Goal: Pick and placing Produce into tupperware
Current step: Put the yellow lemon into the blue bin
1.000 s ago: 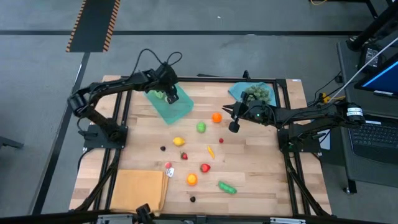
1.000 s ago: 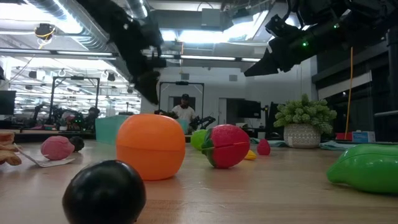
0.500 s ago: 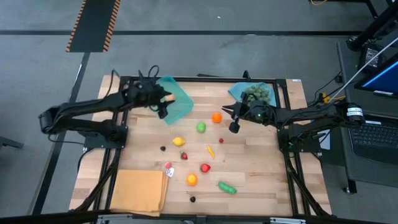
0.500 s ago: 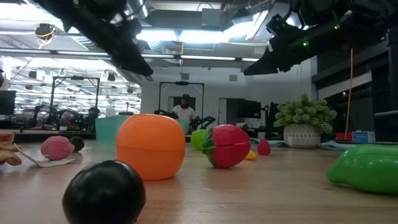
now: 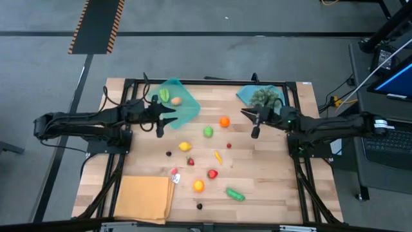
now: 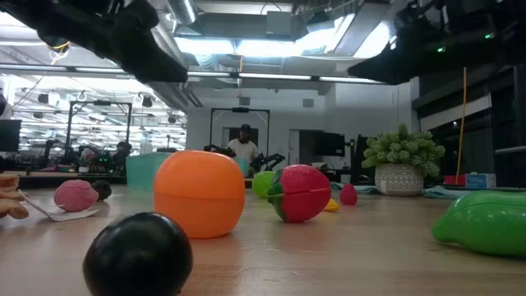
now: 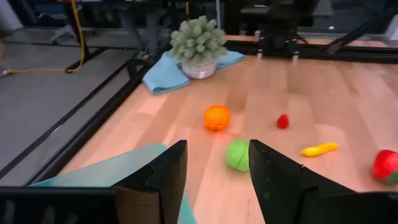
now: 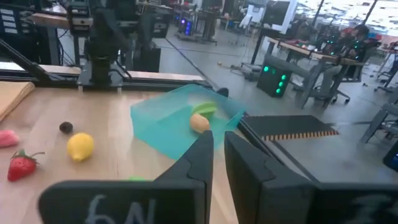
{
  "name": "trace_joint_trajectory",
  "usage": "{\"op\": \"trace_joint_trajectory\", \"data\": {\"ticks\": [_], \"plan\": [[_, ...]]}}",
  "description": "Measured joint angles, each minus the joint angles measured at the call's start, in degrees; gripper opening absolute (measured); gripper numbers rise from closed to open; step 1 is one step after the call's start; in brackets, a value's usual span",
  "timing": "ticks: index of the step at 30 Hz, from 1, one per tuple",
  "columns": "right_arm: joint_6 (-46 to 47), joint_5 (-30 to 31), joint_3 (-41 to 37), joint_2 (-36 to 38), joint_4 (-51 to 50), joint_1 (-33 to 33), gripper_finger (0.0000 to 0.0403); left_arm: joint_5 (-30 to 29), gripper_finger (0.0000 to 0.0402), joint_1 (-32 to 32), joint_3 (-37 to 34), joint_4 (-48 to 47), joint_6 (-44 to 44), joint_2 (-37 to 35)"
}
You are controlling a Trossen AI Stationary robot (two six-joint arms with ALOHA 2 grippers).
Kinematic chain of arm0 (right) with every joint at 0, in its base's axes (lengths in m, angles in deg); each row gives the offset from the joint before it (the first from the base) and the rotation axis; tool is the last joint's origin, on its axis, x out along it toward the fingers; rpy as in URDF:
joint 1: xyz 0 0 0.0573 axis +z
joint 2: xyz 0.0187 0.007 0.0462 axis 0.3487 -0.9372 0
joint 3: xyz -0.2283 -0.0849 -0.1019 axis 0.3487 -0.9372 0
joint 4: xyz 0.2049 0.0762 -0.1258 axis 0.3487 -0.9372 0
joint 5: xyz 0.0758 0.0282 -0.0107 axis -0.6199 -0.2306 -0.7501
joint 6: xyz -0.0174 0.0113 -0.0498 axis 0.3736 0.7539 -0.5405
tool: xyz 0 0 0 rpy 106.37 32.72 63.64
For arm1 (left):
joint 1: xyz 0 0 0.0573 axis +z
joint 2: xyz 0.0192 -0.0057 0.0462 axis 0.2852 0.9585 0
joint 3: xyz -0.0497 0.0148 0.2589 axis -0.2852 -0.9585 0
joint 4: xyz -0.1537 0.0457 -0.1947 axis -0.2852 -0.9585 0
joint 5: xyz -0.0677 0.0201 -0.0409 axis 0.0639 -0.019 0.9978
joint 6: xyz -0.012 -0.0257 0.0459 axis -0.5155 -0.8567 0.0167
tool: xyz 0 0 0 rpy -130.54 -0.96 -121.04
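Both grippers empty: left gripper (image 5: 159, 122) parted beside my tray (image 5: 183, 111), right gripper (image 5: 254, 122) clenched near the orange (image 5: 224, 121). Tray holds two pieces; the rest lie scattered. Judged light, hard, slick, round: grip the orange across its middle.

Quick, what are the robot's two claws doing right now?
Left gripper: jaws open, holding nothing, beside the tupperware.
Right gripper: jaws shut, holding nothing, above the table.

dark jointed arms, black cables; blocky fingers
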Motion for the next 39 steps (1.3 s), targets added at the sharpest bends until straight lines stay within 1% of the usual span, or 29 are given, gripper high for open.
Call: {"op": "trace_joint_trajectory", "data": {"ticks": [2,9,13,15,18,20,22,25,27,30,35,39], "plan": [[-0.4,0.0,0.0,3.3,-3.5,0.0,0.0043,0.0,0.016,-0.9,-0.1,0.0,-0.1,-0.6],[0.1,0.0,0.0,12.4,-10.7,0.0,0.0043,0.0,0.0154,-3.2,-0.1,0.1,-1.2,-0.7],[-0.7,0.0,0.0,15.7,-15.8,0.0,0.0043,0.0,0.0159,-3.4,-0.1,0.1,-1.2,-0.7],[0.5,-0.1,0.0,16.6,-18.2,0.0,0.0043,0.0,0.0162,-3.4,-0.1,0.1,-2.2,-0.7],[1.0,-2.5,0.0,17.0,-20.5,0.0,0.0043,0.0,0.0166,-3.6,-0.1,0.1,-3.5,-0.6],[0.9,-6.6,0.0,16.9,-20.5,0.0,0.0043,0.7,0.0168,-3.9,-0.1,0.1,-3.1,-0.3],[0.7,-10.8,0.0,16.9,-19.9,0.0,0.0043,3.5,0.0168,-4.2,-0.1,0.0,-1.8,-0.2],[2.0,-14.4,0.0,16.9,-19.5,0.0,0.0043,8.9,0.0166,-4.7,-0.1,0.1,-1.2,-0.2],[2.4,-15.1,0.0,16.9,-19.6,0.0,0.0043,10.1,0.0163,-5.3,-0.1,0.1,-1.0,-0.2],[2.7,-15.2,0.0,16.8,-19.6,0.0,0.0043,10.1,0.0159,-6.3,-0.1,0.2,-1.0,-0.2],[0.1,-15.2,0.0,15.5,-19.9,1.0,0.0043,10.1,0.0155,-9.7,-0.1,0.3,-1.0,0.9],[-0.7,-15.1,0.0,13.7,-18.3,2.2,0.0043,7.6,0.0157,-12.9,-0.1,0.3,-1.4,2.7]]}}
